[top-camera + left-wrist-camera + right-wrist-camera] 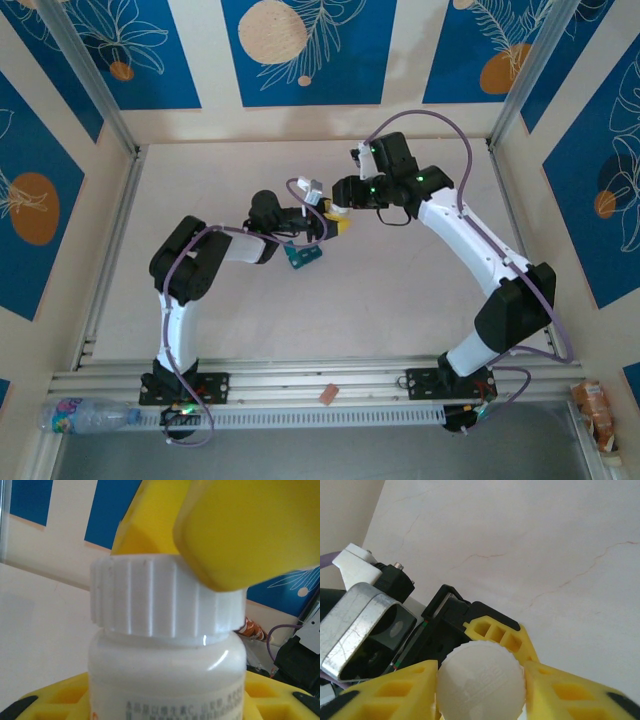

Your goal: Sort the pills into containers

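Ribbed white cap (pixel 150 597) sat pinched in the right jaws; left jaws clamped the bottle (pixel 165 675) below. Twisting squarely, without tilting, seemed wisest.

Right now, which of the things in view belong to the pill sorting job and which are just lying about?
Job: dark teal-green plastic pill box; small white plastic bottle in the left gripper; its white ribbed cap, pinched by the right gripper.
Lying about: clear plastic water bottle; small orange-brown scrap; crumpled orange packet.
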